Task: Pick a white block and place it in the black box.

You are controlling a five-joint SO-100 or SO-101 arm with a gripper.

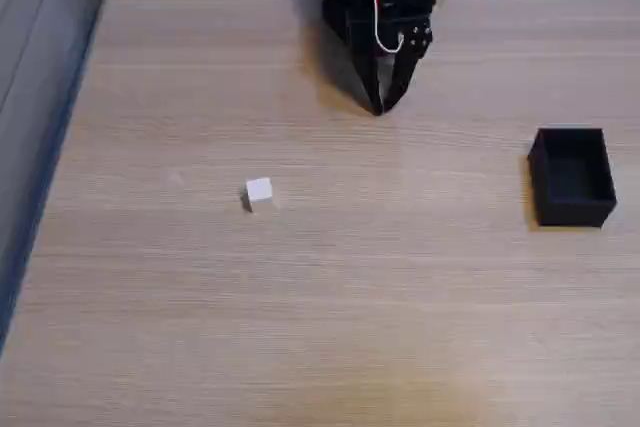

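A small white block [259, 191] lies on the wooden table [320, 297], left of centre in the fixed view. The black box [572, 176] stands open-topped near the right edge, with nothing visible inside it. My gripper [379, 107] hangs from the black arm at the table's far side, pointing down. Its two dark fingers meet at the tips, so it is shut with nothing between them. It is well away from both the block and the box.
The table's left edge [60, 137] runs diagonally beside a grey floor strip. Red and white wires [381, 7] loop over the arm's body at the top centre. Pale boards and clutter lie beyond the far edge.
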